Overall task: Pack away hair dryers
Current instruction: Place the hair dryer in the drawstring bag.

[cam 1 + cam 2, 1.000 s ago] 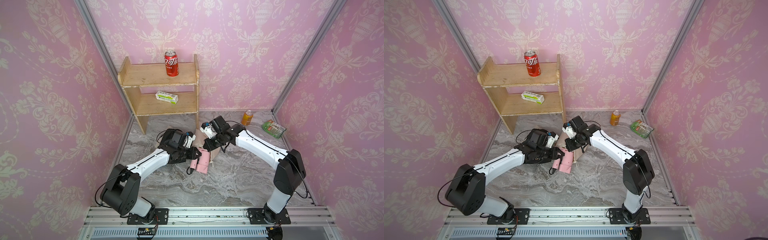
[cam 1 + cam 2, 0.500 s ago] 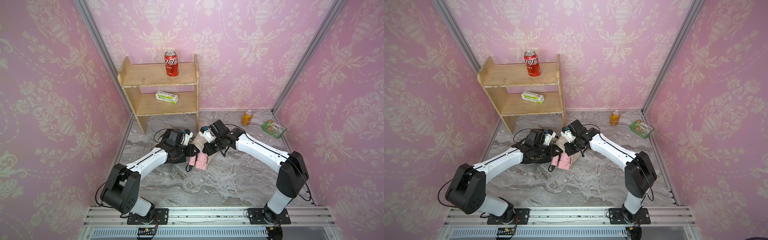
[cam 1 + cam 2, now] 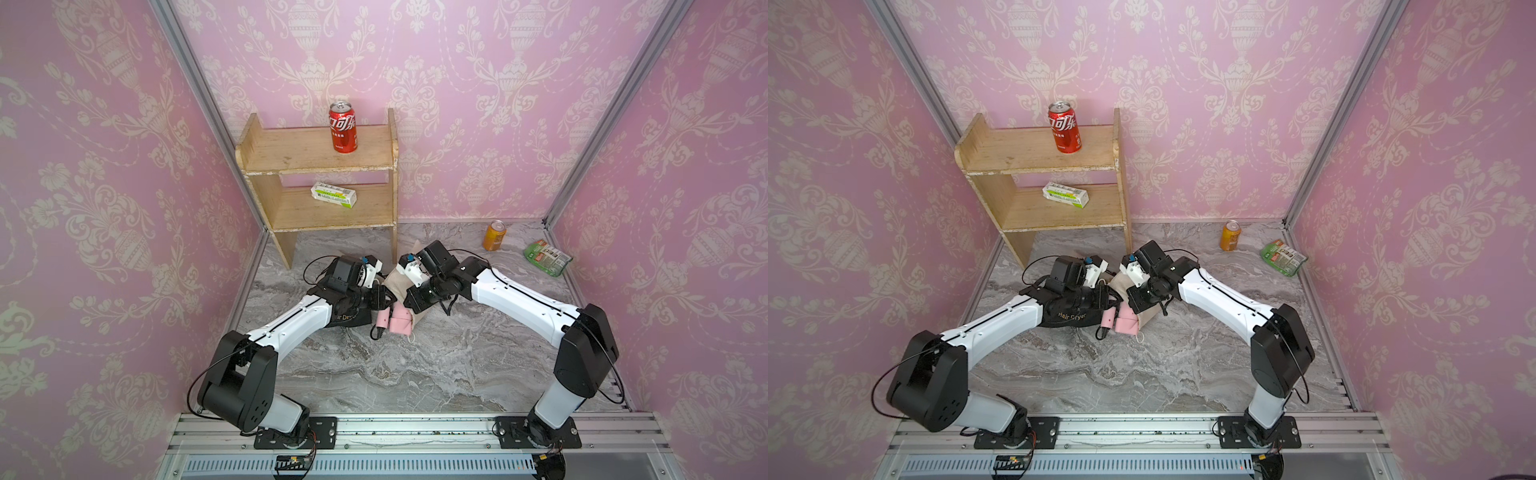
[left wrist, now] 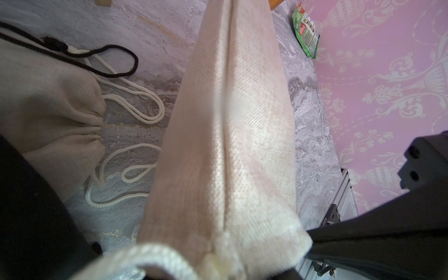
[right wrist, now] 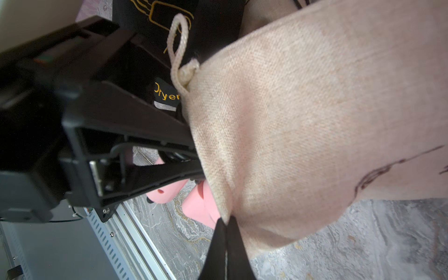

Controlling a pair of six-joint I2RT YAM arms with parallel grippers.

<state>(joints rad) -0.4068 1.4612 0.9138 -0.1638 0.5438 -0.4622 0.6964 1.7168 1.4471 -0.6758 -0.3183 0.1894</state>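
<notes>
A pale pink hair dryer (image 3: 395, 322) (image 3: 1126, 324) is held above the marble floor, its front end inside a beige drawstring pouch (image 3: 399, 282) (image 5: 315, 121). My left gripper (image 3: 378, 297) (image 5: 189, 157) reaches into the pouch mouth, its jaws partly closed around the dryer; the fingertips are hidden by the cloth. Pink plastic (image 5: 167, 194) shows below the fingers. My right gripper (image 3: 413, 305) (image 5: 226, 221) is shut on the pouch's rim and holds it up. In the left wrist view the beige pouch (image 4: 230, 145) fills the middle. A black pouch (image 3: 1071, 318) printed "Hair Dryer" lies under my left arm.
A wooden shelf (image 3: 316, 166) at the back left carries a red can (image 3: 343, 129) and a small box (image 3: 333, 195). An orange can (image 3: 494, 235) and a green packet (image 3: 546, 256) sit at the back right. Another cinched beige pouch (image 4: 48, 101) lies with loose cords beside it.
My right gripper has drawn the pouch rim towards the left arm, so less of the pink dryer shows. The left wrist has shifted slightly back.
</notes>
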